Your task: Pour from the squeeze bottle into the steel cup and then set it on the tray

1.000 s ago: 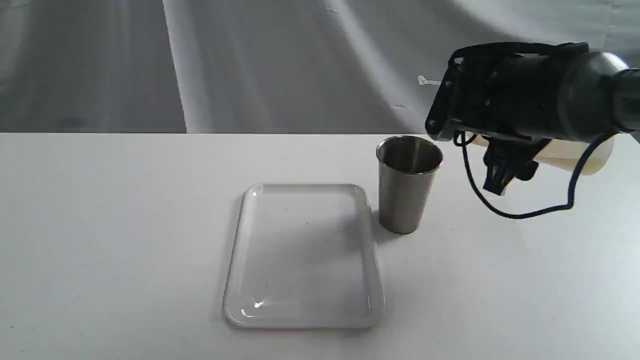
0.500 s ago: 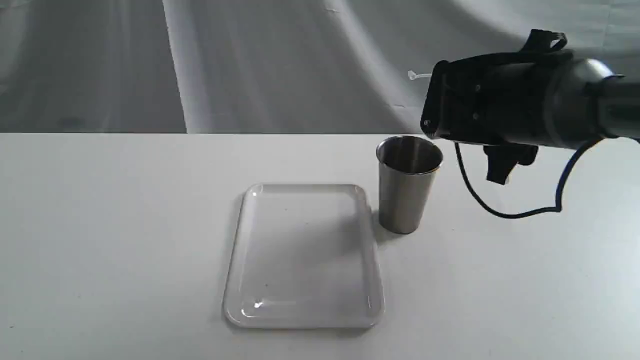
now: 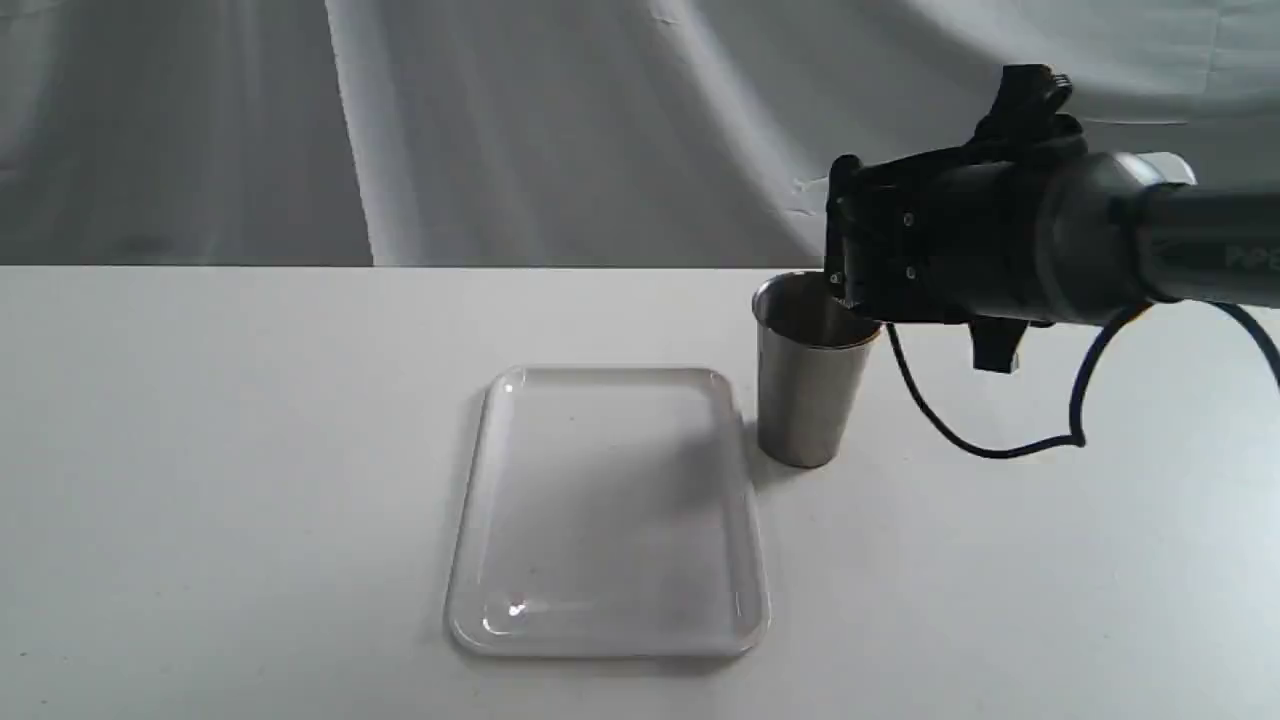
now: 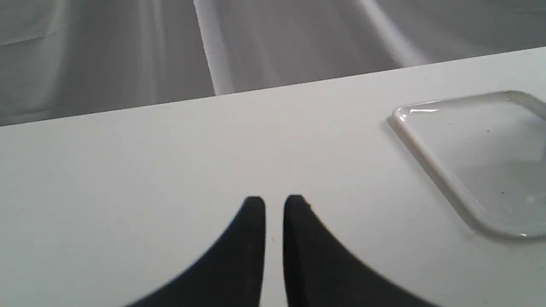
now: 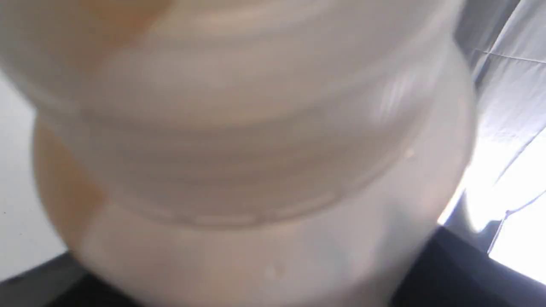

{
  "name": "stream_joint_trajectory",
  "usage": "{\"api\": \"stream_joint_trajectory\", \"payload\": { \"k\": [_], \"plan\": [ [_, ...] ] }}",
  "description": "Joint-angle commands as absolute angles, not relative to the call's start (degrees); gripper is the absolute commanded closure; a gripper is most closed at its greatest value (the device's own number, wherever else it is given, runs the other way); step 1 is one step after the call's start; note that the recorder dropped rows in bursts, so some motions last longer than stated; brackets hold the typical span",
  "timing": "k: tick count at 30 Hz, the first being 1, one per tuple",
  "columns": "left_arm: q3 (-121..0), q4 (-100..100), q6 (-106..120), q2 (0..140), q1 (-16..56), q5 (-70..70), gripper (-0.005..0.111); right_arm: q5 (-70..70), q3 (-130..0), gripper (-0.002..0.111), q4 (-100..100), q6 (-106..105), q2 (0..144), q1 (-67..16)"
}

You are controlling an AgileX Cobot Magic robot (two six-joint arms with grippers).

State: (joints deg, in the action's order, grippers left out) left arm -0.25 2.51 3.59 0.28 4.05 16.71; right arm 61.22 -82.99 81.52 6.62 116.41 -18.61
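Note:
The steel cup stands upright on the table, just right of the tray. My right gripper reaches in level from the right and is shut on the squeeze bottle. Only the bottle's whitish base and the tethered cap show past the black gripper body. The nozzle end is hidden behind the gripper, over the cup's right rim. In the right wrist view the squeeze bottle fills the picture, whitish with amber patches. My left gripper hovers shut and empty over bare table, left of the tray.
A white table carries everything, with a grey cloth backdrop behind its far edge. A black cable loops down from the right wrist over the table, right of the cup.
My right gripper has moved left over the cup's rim and rolled. The bottle's base has risen from below the arm to above it, and the tethered cap has shifted left and lower.

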Motion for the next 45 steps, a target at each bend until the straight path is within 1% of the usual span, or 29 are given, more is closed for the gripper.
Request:
{"api": "stream_joint_trajectory", "payload": {
  "k": [1,22,45],
  "plan": [
    [0.0,2.5,3.5,0.0,4.2,16.3,0.098,62.6,-83.4,0.064,84.7,5.5,115.8,-18.7],
    [0.0,2.5,3.5,0.0,4.2,16.3,0.098,63.8,-83.4,0.064,90.7,-2.2,115.8,-18.7],
    [0.0,2.5,3.5,0.0,4.2,16.3,0.098,64.2,-83.4,0.064,92.9,-13.2,115.8,-18.7]
  ]
}}
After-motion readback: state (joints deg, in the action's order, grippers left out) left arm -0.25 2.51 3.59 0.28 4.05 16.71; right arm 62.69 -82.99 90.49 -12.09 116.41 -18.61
